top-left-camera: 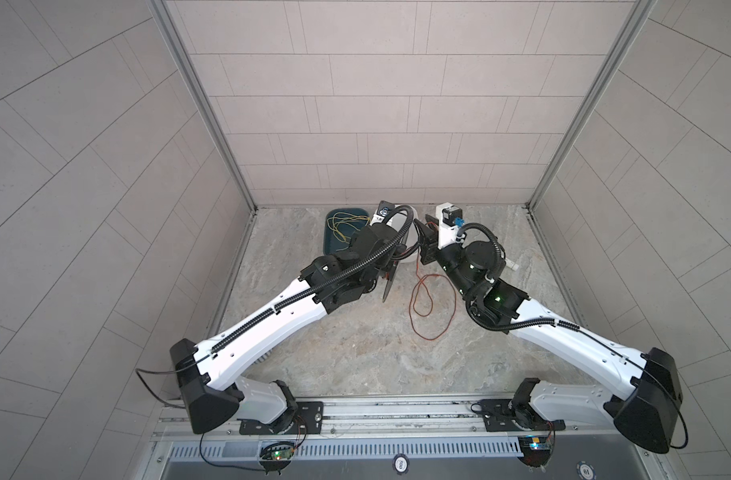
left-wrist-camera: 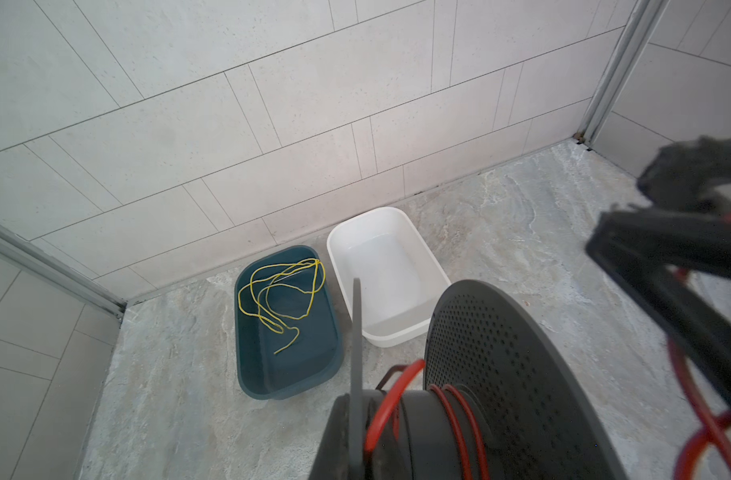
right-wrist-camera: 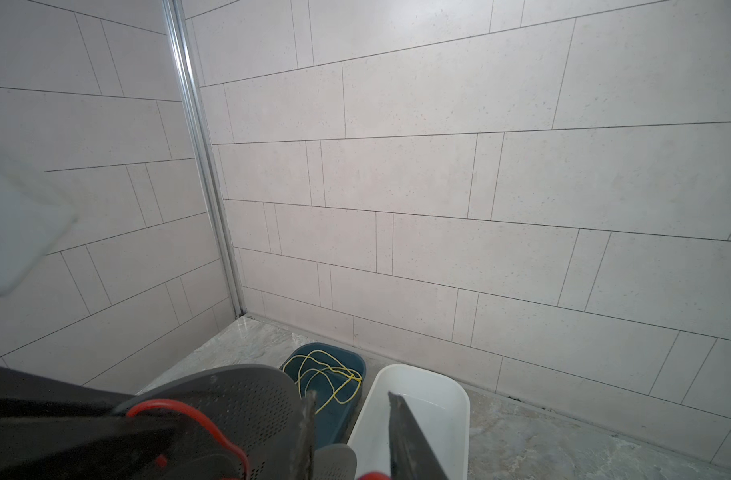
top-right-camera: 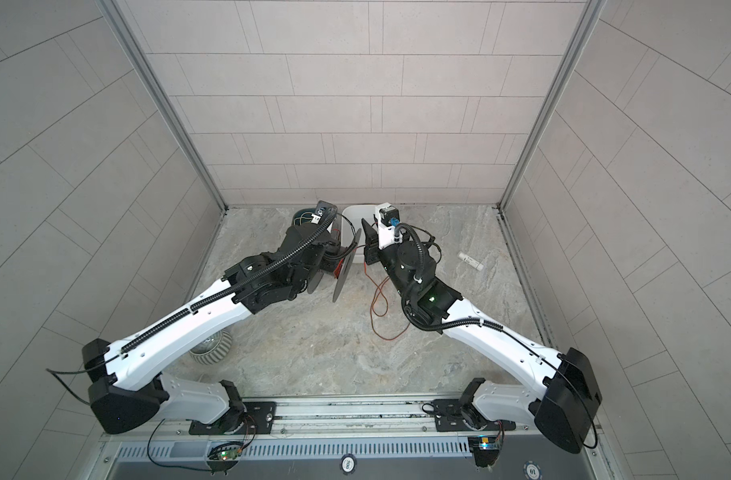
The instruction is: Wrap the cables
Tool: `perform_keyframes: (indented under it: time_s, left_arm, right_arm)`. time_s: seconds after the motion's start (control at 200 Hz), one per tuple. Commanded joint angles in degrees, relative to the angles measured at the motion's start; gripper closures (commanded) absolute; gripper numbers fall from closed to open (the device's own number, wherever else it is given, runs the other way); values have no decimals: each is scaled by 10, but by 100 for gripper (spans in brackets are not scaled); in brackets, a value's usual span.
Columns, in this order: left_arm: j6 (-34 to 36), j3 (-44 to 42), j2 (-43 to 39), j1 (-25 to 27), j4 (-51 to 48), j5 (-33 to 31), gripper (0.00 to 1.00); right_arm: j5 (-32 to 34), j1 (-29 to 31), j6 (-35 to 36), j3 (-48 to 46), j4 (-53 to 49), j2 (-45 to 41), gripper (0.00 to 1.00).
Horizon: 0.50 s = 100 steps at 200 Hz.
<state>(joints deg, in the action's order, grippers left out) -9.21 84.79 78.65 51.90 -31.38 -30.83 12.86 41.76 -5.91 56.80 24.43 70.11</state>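
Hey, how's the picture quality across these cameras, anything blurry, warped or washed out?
Both top views: soft even light, no hard shadows; tile lines on the side walls bow from the wide lens. Left wrist view: blue tray and white tray sharp, red-orange wire on the spool near the lens soft. Right wrist view: a white shape at the edge is wholly blurred.

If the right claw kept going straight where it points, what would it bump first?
Probably the white tub. The right gripper points toward it, with the spool close beside the gripper. Depth is unclear here, so that is a best guess.
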Motion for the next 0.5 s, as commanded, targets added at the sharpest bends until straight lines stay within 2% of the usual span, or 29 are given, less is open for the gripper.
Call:
perform_keyframes:
  time_s: [0.0, 0.15, 0.315, 0.425, 0.495]
  left_arm:
    - [-16, 9, -20, 5, -3, 28, 100]
    - [-19, 33, -11, 5, -40, 32, 100]
    - [-20, 45, 1, 3, -65, -3, 100]
    - [-19, 56, 19, -3, -69, -6, 100]
    - [-20, 70, 35, -11, -75, -3, 100]
  right_arm:
    - [-8, -7, 12, 9, 31, 13, 71]
    - [-9, -11, 14, 25, 33, 31, 71]
    - [-23, -26, 3, 35, 16, 40, 70]
    - [-45, -36, -1, 45, -7, 37, 68]
    - [-64, -41, -2, 53, -27, 34, 63]
